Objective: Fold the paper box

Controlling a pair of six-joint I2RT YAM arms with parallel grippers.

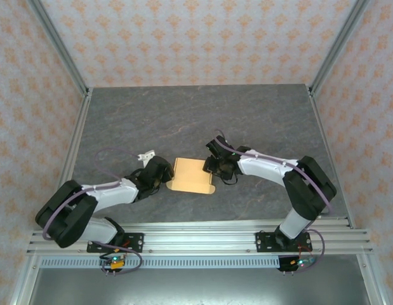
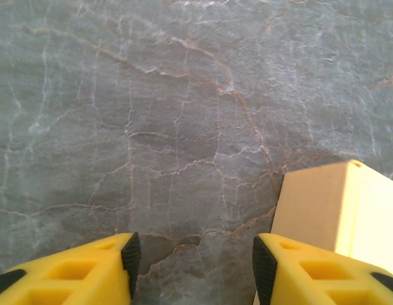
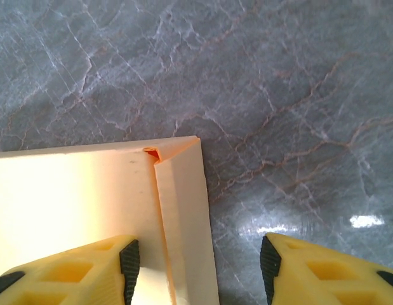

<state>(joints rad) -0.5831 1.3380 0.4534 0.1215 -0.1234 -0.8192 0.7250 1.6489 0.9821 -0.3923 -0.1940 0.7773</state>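
Top external: high at the near edge, looking down across the bench [image 1: 183, 121].
Wrists: close above the bench, both sharing the paper box [image 2: 310, 203].

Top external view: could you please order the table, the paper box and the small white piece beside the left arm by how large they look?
1. table, by far the largest.
2. paper box, far smaller.
3. small white piece, clearly the smallest.
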